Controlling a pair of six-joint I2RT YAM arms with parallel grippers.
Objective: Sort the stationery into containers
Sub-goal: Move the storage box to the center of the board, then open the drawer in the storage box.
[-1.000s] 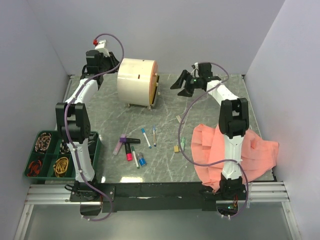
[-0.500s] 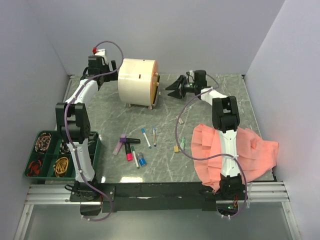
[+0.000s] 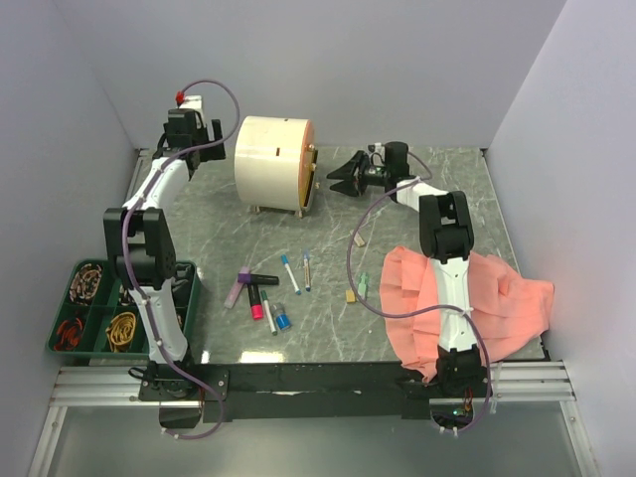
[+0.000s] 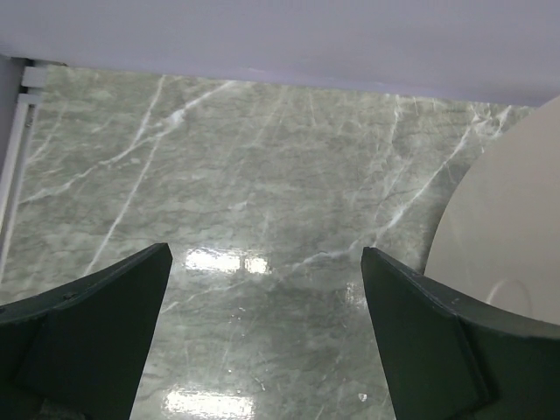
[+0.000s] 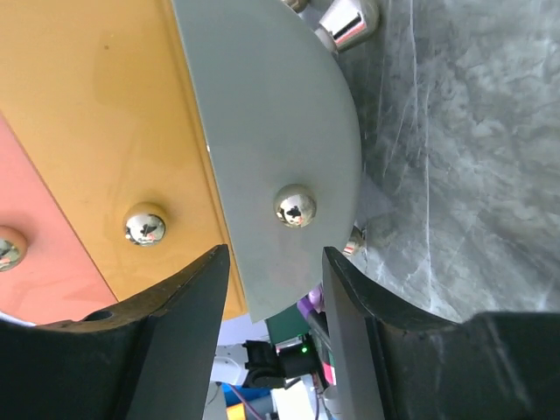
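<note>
A: At the far end of the table, how do the 2 arms sit?

B: Both reach toward the cream cabinet. The left gripper hangs near its rounded side, jaws spread wide, holding nothing. The right gripper faces the drawer fronts, jaws partly apart. The grey drawer's knob is in line with the gap, just past the tips and untouched.

A: And the stationery?

B: The pens lie mid-table. 2 tan erasers and a green piece lie nearer the pink cloth. A green tray sits at the left edge. The top is grey marble, the walls pale.

A: Changed from a second ago?

B: The left jaws have spread and that arm has drawn back. The right has moved in and narrowed.
</note>
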